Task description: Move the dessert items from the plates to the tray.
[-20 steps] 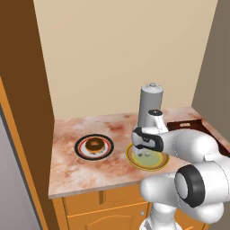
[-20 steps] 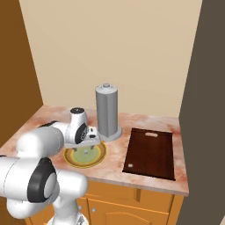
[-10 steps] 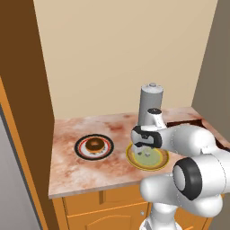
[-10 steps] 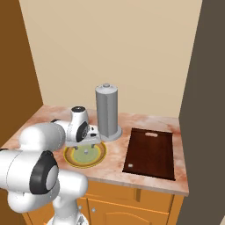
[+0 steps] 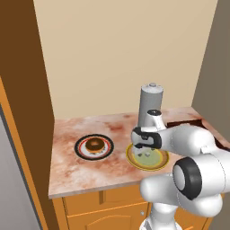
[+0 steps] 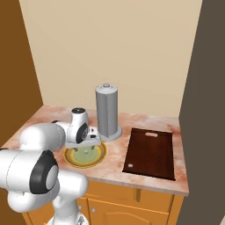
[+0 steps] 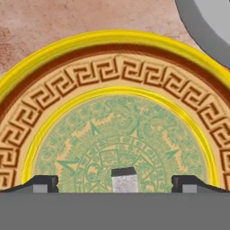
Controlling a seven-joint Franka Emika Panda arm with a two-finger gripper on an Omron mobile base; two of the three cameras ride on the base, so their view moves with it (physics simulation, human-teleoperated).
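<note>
Step in hand: you are on pickup of first dessert item, approach phase.

Tray (image 6: pixel 149 151): right end of surface (image 5: pixel 72 134), bare but for a small pale spot at its front-left corner.

Yellow-rimmed plate (image 7: pixel 67 49): front-middle of surface.

Donut (image 5: pixel 95 144): on black-rimmed plate (image 5: pixel 80 148), left part of surface.

Arm folded low; jaws (image 7: pixel 114 182) spread wide over plate centre, straddling pale lump (image 7: pixel 124 179).

Next: descend straight, close on lump.

- No text, label, brand, number or sign can be read on anything pictured.
- Only ornament — a key-pattern band and a green centre design — is borne by the yellow-rimmed plate (image 7: pixel 117 58).
</note>
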